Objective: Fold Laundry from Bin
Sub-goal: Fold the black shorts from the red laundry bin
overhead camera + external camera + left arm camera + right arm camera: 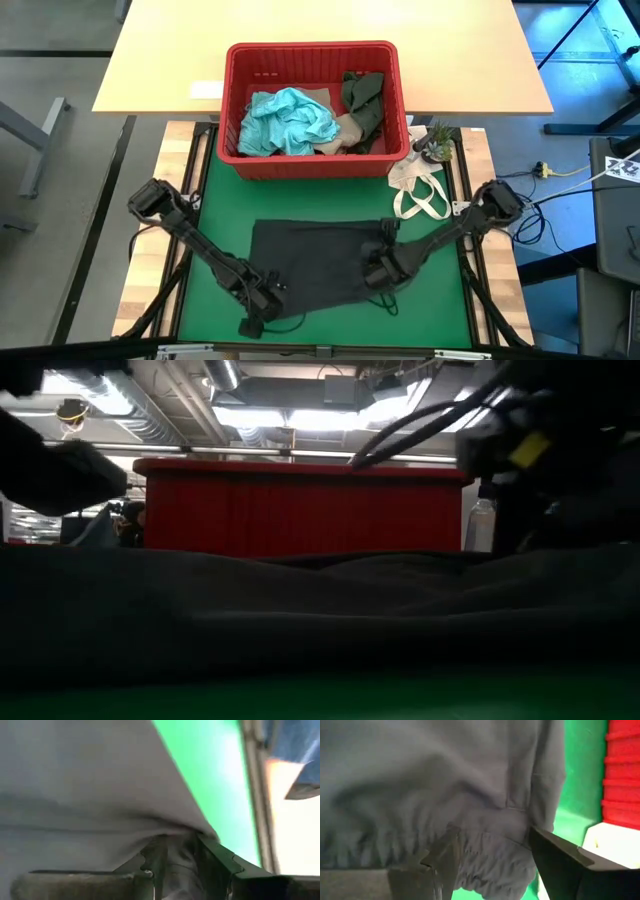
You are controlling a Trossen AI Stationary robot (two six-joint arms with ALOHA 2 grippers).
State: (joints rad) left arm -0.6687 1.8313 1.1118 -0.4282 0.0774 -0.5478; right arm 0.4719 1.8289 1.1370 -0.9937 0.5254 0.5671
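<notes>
your dark garment (320, 265) lies spread on the green mat (215, 215), near side of the table, just in front of the red bin (313, 155); your left gripper (262, 300) is down at the garment's near left corner, and the left wrist view shows its fingers (155, 862) clenched on a fold of the cloth; your right gripper (378, 270) sits at the garment's right edge, fingers (560, 860) spread wide with the gathered hem between them, not pinching it; in the bin you have the teal garment (290, 122) on the left, the olive one (364, 100) on the far right, a beige piece (345, 132) between them; a white bag (420, 190) lies right of the bin, a small plant (437, 142) beside it.
</notes>
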